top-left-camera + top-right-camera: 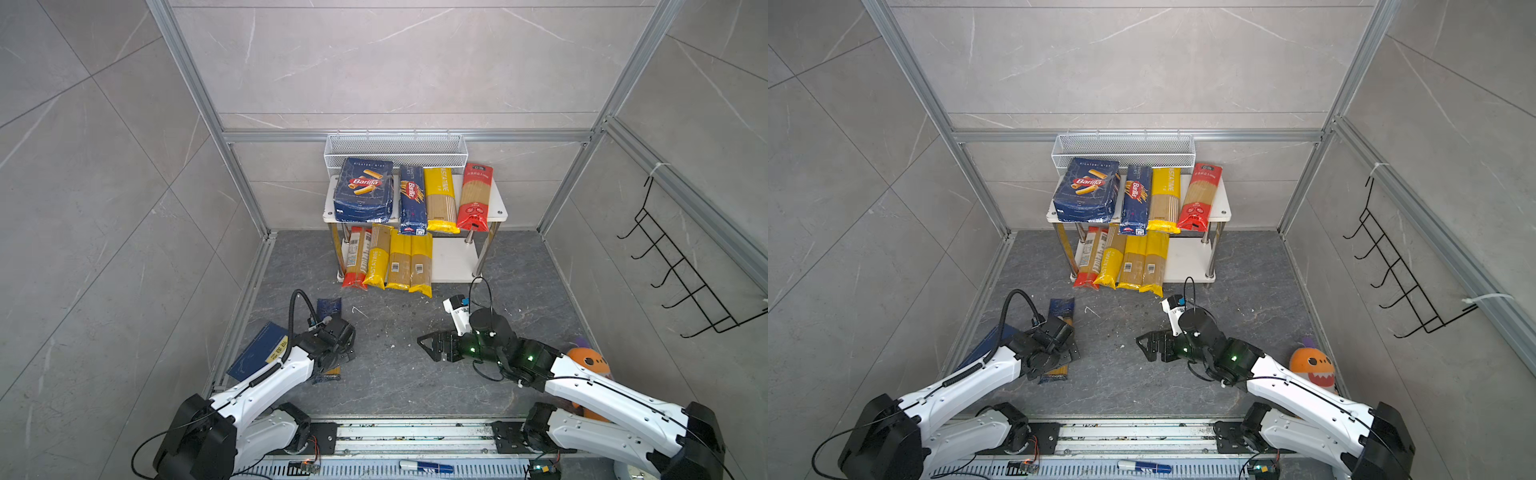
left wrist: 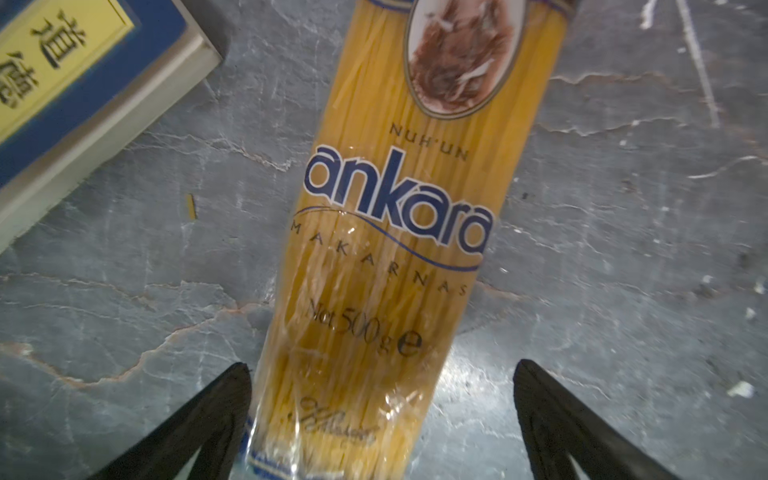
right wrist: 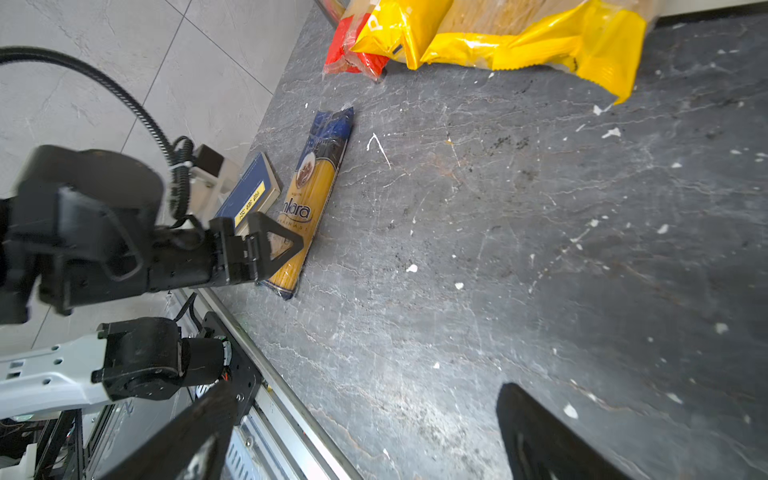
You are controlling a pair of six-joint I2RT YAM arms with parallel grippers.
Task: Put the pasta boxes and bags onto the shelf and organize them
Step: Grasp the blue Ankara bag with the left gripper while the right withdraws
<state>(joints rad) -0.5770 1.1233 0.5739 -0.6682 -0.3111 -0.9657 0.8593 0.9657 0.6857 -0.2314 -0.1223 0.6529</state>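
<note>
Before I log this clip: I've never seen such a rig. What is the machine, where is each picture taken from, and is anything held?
Two white robot arms, the left arm and the right arm, each end in two-fingered jaws. Two pictures look down from two overhead cameras; the other two come from cameras on the wrists. A white shelf stands on the dark floor. On top lie a wide Barilla box, a narrow Barilla box, a yellow bag and a red bag; below, a second red bag and three yellow bags stick out in front. On the floor lie the ankara bag, beside a blue book, and an orange plush. Nothing is held: the left jaws stand open astride the ankara bag, the right jaws open over bare floor.
</note>
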